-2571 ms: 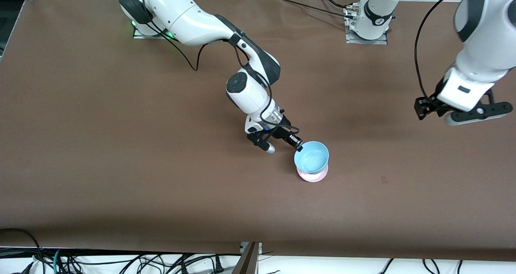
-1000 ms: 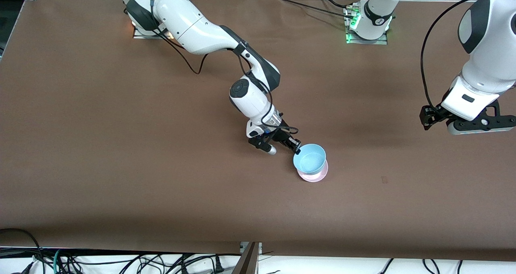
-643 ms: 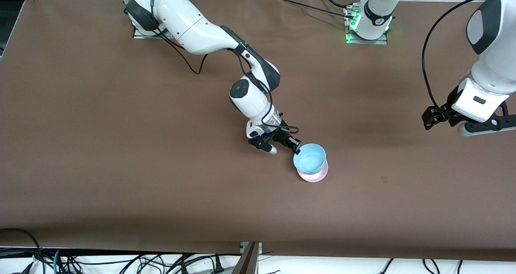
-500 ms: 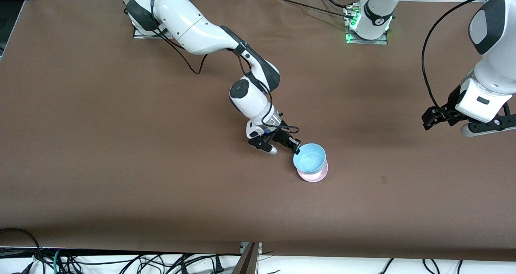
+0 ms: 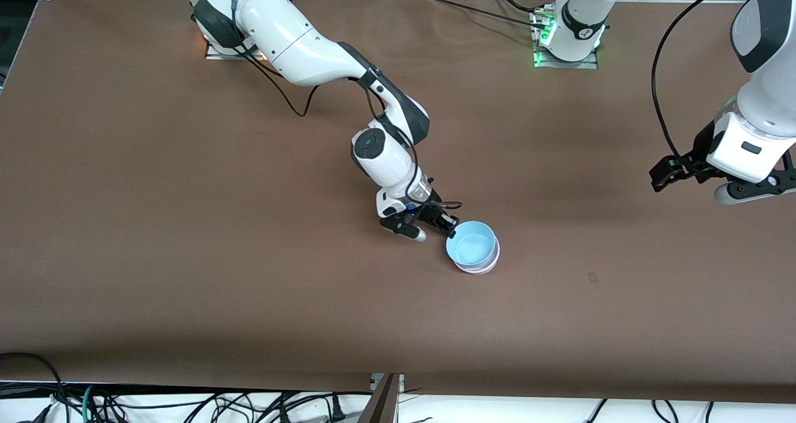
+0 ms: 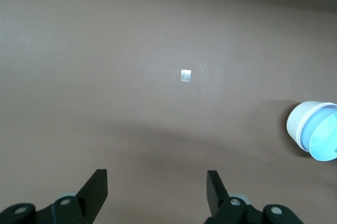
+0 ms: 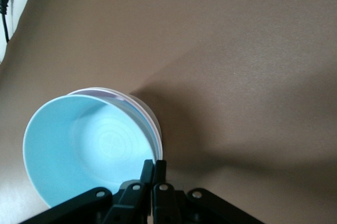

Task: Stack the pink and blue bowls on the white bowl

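The light blue bowl (image 5: 472, 246) is held tilted on top of a stack near the table's middle. Only a thin rim of the pink bowl (image 7: 125, 99) shows under it, inside the white bowl (image 7: 156, 129), whose wall also shows in the front view (image 5: 479, 269). My right gripper (image 5: 452, 228) is shut on the blue bowl's rim, one finger inside and one outside, as the right wrist view (image 7: 152, 169) shows. My left gripper (image 5: 660, 177) is open and empty, up over the left arm's end of the table. The left wrist view shows its open fingers (image 6: 98, 187) and the stack (image 6: 322, 140).
A small pale tape mark (image 5: 592, 277) lies on the brown table (image 5: 186, 224) between the stack and the left arm's end, also in the left wrist view (image 6: 185, 75). Cables hang along the table's front edge (image 5: 186, 404).
The blue bowl, earlier tilted and offset over the pink bowl, has come down closer onto the stack but is still tilted and offset. The left arm has drifted up and toward its end of the table.
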